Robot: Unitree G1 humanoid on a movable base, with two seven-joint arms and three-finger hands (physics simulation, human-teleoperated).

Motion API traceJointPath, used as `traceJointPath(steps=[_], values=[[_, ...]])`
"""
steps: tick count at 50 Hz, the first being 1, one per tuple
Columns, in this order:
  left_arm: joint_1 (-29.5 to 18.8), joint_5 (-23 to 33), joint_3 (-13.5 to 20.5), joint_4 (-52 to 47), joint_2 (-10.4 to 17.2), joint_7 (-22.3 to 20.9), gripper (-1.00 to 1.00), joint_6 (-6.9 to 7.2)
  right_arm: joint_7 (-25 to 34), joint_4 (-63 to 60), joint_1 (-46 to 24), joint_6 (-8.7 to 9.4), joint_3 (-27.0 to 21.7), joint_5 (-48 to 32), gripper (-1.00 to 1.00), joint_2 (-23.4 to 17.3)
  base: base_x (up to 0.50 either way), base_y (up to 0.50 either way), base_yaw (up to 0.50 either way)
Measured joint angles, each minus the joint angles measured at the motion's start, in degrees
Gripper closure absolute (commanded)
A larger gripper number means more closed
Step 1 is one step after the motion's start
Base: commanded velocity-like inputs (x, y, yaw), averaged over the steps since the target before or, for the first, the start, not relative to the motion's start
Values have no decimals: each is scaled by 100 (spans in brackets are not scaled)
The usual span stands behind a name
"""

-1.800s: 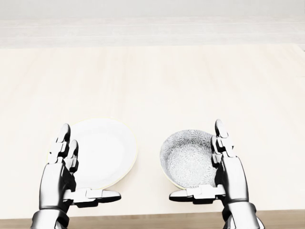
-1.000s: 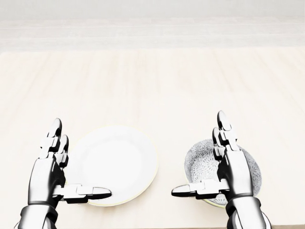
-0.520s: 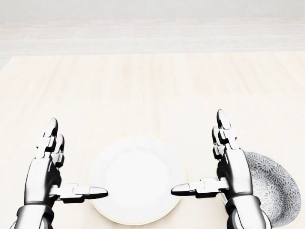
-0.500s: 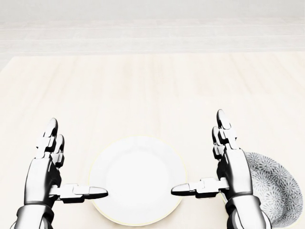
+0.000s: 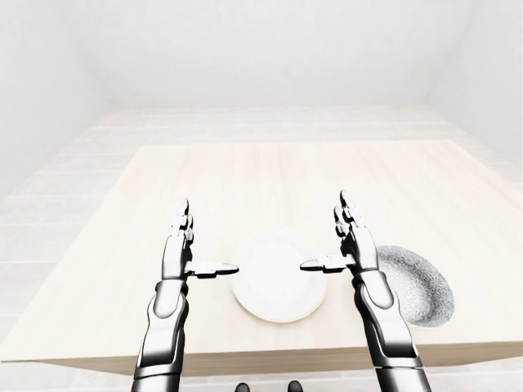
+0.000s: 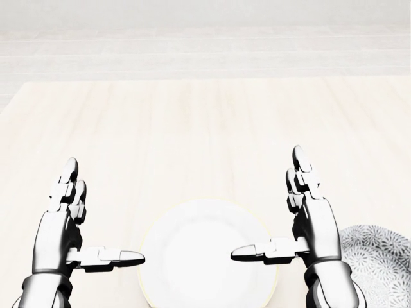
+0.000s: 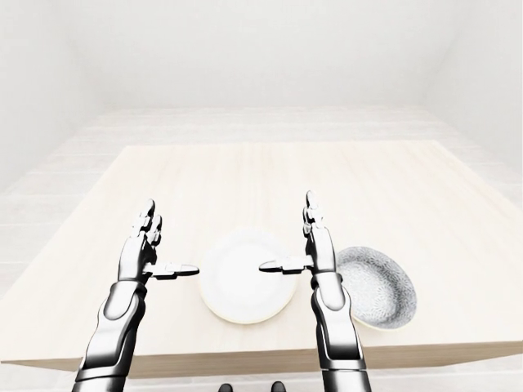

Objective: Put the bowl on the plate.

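Observation:
A plain white plate (image 6: 205, 256) lies on the light wooden table (image 5: 286, 180), low in the head view. A grey patterned bowl (image 7: 377, 286) sits to the plate's right, apart from it and partly cut off at the head view's lower right corner. My left hand (image 6: 96, 224) hovers open to the left of the plate, thumb pointing at its rim. Between plate and bowl my right hand (image 6: 270, 215) is held open, thumb over the plate's right edge, the palm hiding part of the bowl. Neither hand holds anything.
The table's near edge (image 5: 270, 359) runs along the bottom of the eye views, with my feet (image 5: 270, 385) just below it. Pale floor (image 5: 57, 204) and white walls surround the table.

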Motion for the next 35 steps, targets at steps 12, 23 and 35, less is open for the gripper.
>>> traceJointPath(steps=[12,23,35], values=[[-16,27,4,16,10,-8,-100,-13,-20,-11,-36,30,-2,13,-100,0,5,0,0],[18,79,23,15,34,-31,-100,-86,-57,-212,-2,236,2,-97,-100,-39,0,0,0],[81,164,37,-130,57,-95,-100,-55,-108,-878,230,289,-153,-484,-100,-161,0,0,0]])
